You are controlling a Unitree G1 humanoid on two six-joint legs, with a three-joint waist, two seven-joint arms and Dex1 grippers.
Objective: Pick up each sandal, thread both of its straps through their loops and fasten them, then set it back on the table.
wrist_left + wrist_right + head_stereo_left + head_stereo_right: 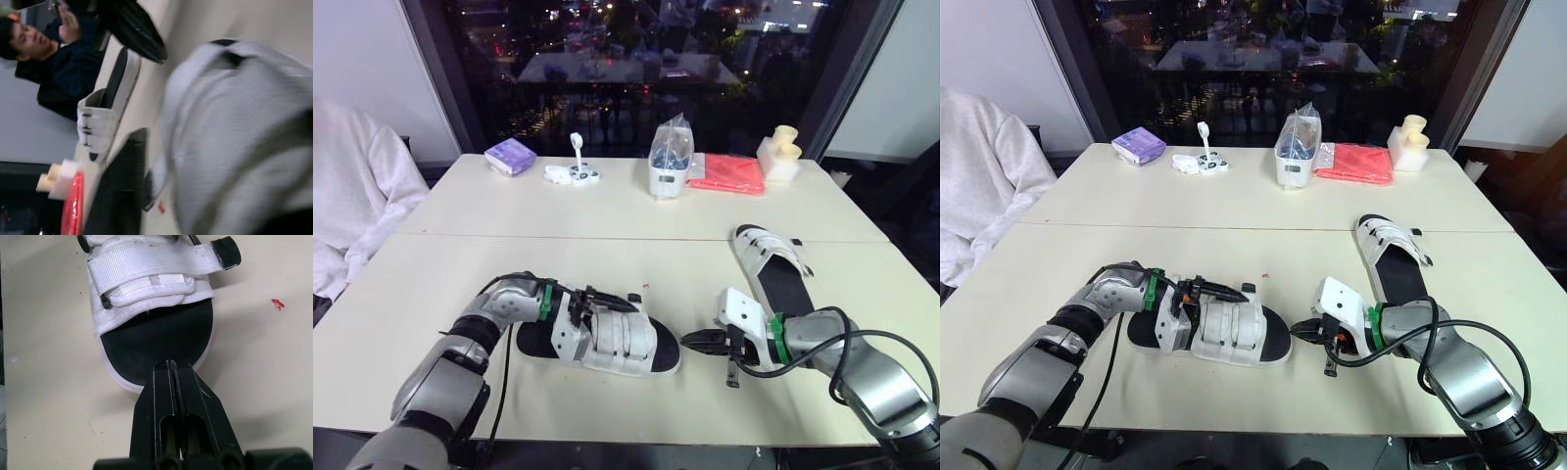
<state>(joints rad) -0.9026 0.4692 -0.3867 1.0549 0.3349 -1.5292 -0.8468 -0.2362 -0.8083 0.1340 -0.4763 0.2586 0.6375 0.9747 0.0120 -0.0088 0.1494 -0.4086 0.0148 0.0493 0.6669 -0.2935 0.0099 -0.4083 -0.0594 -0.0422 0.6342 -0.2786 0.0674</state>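
**Right gripper closed at the near sandal's toe**

The right gripper [171, 366] is reaching low over the table [607, 225], its two black fingers [164, 382] pressing flat together with nothing between them. Their tips are sitting at the toe rim of the near sandal [617, 343], which is lying flat on the table; whether they are touching it cannot be told. Just beyond the fingertips the black footbed is showing, and past it the white straps [146, 267] are crossing the sandal. The left gripper [607, 300] is resting over those straps, opposite the right fingers; whether it is gripping them cannot be told. The second sandal [773, 264] is lying on the table well apart from both, behind the right gripper.
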